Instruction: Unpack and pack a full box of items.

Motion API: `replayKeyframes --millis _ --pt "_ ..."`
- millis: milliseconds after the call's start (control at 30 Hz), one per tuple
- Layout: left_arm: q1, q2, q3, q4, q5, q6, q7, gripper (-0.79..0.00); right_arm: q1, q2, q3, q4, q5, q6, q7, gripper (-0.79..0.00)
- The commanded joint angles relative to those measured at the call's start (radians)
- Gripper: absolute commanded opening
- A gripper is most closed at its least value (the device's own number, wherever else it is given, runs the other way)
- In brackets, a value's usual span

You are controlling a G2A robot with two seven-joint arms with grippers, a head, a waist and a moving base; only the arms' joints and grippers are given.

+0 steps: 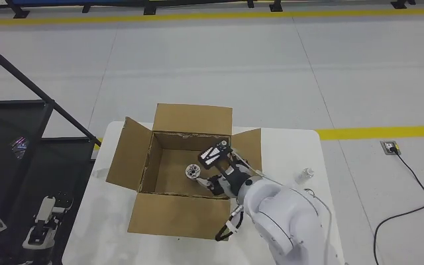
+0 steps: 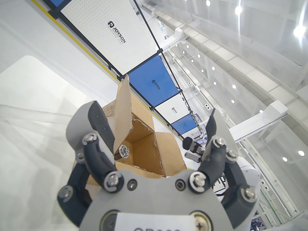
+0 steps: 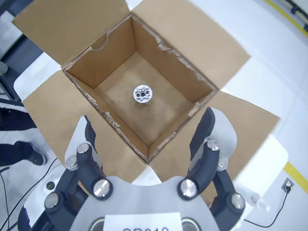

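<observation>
Spreading across most of the top view, the white worktop [image 1: 89, 225] carries one open cardboard box [image 1: 192, 119] with its four flaps folded outward and its inner rims torn ragged. The box looks light and stiff, so a knock against a wall would probably shift it.

The right hand [image 3: 148, 121] hangs over the box's corner at about 4 o'clock, fingers spread and empty, pointing nearly level across the opening. The left hand [image 2: 155, 121] sits raised beside the worktop's edge near 8 o'clock, angled up at the outside of the box, its fingers also spread with nothing between them.

The task's thing, a small silver-topped item [image 3: 142, 94], stands upright near the middle of the box floor, apart from every wall. Its round perforated cap faces up over a darker body. It reads as rigid, light and probably smooth-sided, so it may slip or topple and roll if pushed from one side. The best hold seems to be a straight descent with the fingers straddling the cap and closing on opposite sides just beneath it.

A small clear bottle [image 1: 305, 174] lies on the worktop at 3 o'clock, well apart from the box.
</observation>
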Motion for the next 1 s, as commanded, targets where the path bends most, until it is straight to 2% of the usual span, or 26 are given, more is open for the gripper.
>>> replayKeyframes --millis 0,167,267,367,533,833,867,900,933,967 --pt "0.0 0.0 0.0 0.0 0.0 0.0 0.0 0.0 -0.06 0.011 0.106 -0.08 0.002 -0.007 -0.017 0.0" --pt "0.0 0.0 0.0 0.0 0.0 0.0 0.0 0.0 -0.165 0.035 0.381 -0.114 0.062 -0.034 -0.053 0.0" --pt "0.0 0.0 0.0 0.0 0.0 0.0 0.0 0.0 -0.207 0.049 0.508 -0.059 0.067 -0.059 -0.058 0.0" --pt "0.0 0.0 0.0 0.0 0.0 0.0 0.0 0.0 -0.231 0.061 0.59 0.016 0.057 -0.075 -0.066 0.0" --pt "0.0 0.0 0.0 0.0 0.0 0.0 0.0 0.0 -0.232 0.077 0.645 0.155 0.032 -0.091 -0.07 0.0" --pt "0.0 0.0 0.0 0.0 0.0 0.0 0.0 0.0 -0.186 0.099 0.62 0.337 0.026 -0.141 -0.03 0.0" --pt "0.0 0.0 0.0 0.0 0.0 0.0 0.0 0.0 -0.184 0.101 0.617 0.343 0.024 -0.141 -0.029 -0.015" --pt "0.0 0.0 0.0 0.0 0.0 0.0 0.0 0.0 -0.183 0.103 0.613 0.349 0.025 -0.143 -0.027 -0.166" --pt "0.0 0.0 0.0 0.0 0.0 0.0 0.0 0.0 -0.182 0.105 0.61 0.354 0.028 -0.145 -0.025 -0.388" --pt "0.0 0.0 0.0 0.0 0.0 0.0 0.0 0.0 -0.181 0.107 0.608 0.358 0.027 -0.144 -0.024 -0.431"
